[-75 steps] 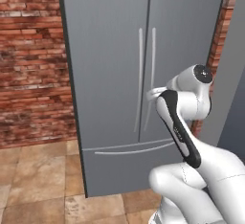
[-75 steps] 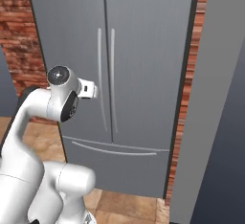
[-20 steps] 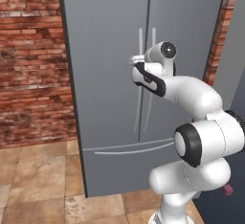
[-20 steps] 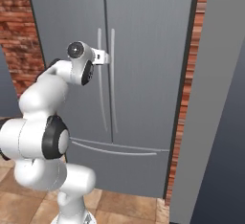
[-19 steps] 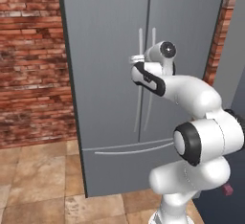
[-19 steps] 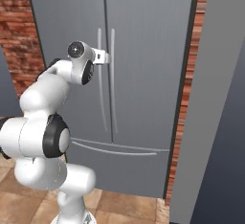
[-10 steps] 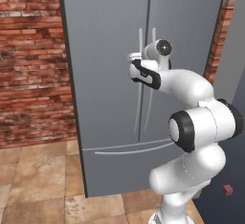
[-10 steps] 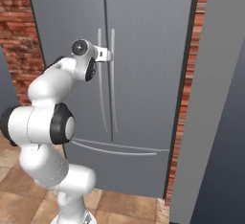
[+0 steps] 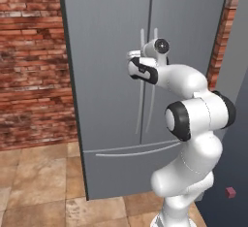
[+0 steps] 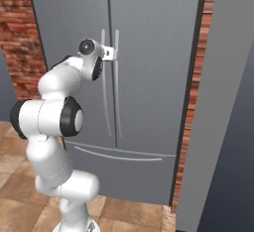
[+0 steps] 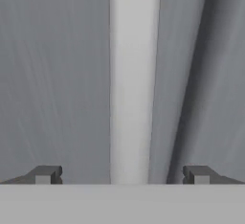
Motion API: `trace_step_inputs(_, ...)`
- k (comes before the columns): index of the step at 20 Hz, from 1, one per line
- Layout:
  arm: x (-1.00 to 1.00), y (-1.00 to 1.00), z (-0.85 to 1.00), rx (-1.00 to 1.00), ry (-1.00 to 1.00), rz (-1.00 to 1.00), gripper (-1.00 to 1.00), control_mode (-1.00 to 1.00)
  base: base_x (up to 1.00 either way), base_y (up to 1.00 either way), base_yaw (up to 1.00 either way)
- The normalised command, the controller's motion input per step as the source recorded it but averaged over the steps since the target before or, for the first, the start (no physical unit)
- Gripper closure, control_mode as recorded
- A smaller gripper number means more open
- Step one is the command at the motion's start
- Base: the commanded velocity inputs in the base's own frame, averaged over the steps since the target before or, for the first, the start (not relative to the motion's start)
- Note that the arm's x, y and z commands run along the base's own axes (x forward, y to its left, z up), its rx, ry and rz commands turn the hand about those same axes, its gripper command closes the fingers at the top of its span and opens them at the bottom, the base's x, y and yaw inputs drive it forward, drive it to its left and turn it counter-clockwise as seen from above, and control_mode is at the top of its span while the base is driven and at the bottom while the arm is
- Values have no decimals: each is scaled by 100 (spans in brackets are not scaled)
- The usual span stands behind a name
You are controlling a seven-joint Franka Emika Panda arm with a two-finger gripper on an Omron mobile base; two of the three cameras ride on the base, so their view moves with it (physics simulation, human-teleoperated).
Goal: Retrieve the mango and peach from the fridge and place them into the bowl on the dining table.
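Fridge (image 9: pixel 106 75): doors were closed.
Gripper (image 11: pixel 122 175): was at the left door handle (image 11: pixel 133 79), upper part.
Jaws: were spread, handle between them.

Tall grey fridge (image 9: pixel 111 75) stands shut, two long vertical handles (image 10: pixel 105 85) at centre

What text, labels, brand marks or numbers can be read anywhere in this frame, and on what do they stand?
None: no readable text anywhere.
The tall grey French-door fridge has plain doors, with no badge or label.
The red brick wall carries no sign.
The white arm's open gripper and the pale vertical handle between its fingertips bear no markings.
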Motion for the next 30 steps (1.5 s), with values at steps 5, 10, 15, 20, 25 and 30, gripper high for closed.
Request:
trace_step_inputs(5,46,0,-6,0,-3,0,-100,-100,0,0,0)
trace_step_inputs(10,49,0,-13,0,-5,0,-100,-100,0,0,0)
trace_step_inputs(15,51,0,-15,0,-3,0,100,-100,0,0,0)
trace_step_inputs(20,29,0,-1,0,0,0,100,-100,0,0,0)
trace_step_inputs(25,-5,0,0,0,0,0,100,-100,0,0,0)
trace_step_inputs(30,-53,0,13,0,0,0,100,-100,0,0,0)
